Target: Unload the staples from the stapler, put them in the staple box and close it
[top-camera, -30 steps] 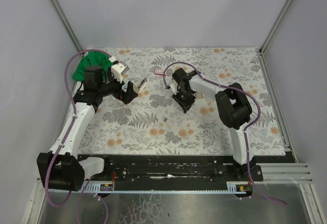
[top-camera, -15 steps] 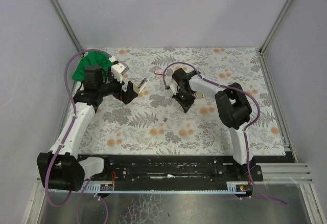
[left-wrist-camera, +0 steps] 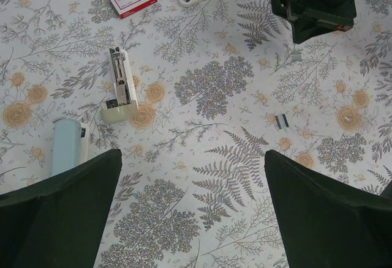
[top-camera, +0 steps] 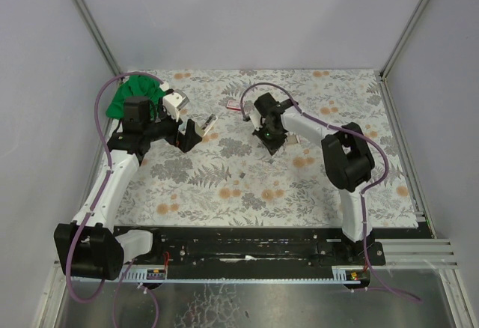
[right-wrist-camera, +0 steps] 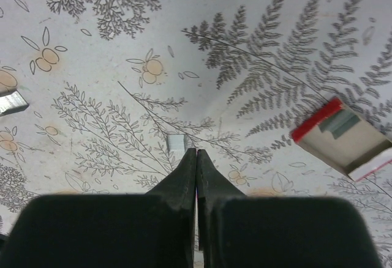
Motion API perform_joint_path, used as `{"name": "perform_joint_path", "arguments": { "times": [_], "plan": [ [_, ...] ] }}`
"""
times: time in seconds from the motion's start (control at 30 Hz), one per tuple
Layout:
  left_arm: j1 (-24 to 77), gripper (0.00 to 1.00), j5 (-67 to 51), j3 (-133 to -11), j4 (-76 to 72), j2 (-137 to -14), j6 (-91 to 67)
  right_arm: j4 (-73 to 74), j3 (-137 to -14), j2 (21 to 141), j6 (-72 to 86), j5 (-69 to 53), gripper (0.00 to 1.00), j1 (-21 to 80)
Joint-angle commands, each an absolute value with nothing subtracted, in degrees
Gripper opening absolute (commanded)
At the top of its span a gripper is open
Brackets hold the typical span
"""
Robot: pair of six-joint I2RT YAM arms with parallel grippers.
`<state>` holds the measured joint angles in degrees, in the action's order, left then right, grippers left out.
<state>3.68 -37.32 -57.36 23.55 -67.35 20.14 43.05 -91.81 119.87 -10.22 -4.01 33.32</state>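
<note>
One bit of staples (right-wrist-camera: 176,142), just beyond tips of right hand (right-wrist-camera: 196,152), pinched shut, left hand (left-wrist-camera: 191,158) wide open.

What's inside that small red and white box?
The red-and-white box lies open: a grey block sits at one end, the rest looks bare card. What lies under the block is hidden.

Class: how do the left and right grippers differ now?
The black two-finger left gripper stands wide open; the black right gripper is shut. The right gripper's tips sit beside a tiny silvery staple bit; the left gripper hangs higher above the floral table. Both hold nothing.
</note>
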Motion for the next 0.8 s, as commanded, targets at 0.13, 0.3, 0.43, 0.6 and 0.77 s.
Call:
{"name": "perform_joint_path", "arguments": {
  "times": [0.13,0.3,0.43,0.6,0.77],
  "plan": [
    [3.1,1.0,-38.8,-56.9,20.3,-67.4,19.5,44.4,-94.3,116.7,-10.8,-6.2,0.0,31.3],
    [3.0,1.0,-38.8,-56.9,20.3,-67.5,19.4,47.0,-94.3,119.0,-11.5,-8.0,0.14,31.4],
    [3.0,1.0,-38.8,-57.0,20.3,-67.4,19.4,47.2,-94.4,119.8,-11.6,-9.0,0.24,31.7],
    [3.0,1.0,-38.8,-57.0,20.3,-67.6,19.3,46.4,-94.3,120.5,-11.3,-9.8,0.25,32.2],
    [3.0,1.0,-38.8,-56.9,20.3,-67.6,19.3,46.4,-94.4,121.9,-11.1,-10.6,0.25,32.6]
  ]
}}
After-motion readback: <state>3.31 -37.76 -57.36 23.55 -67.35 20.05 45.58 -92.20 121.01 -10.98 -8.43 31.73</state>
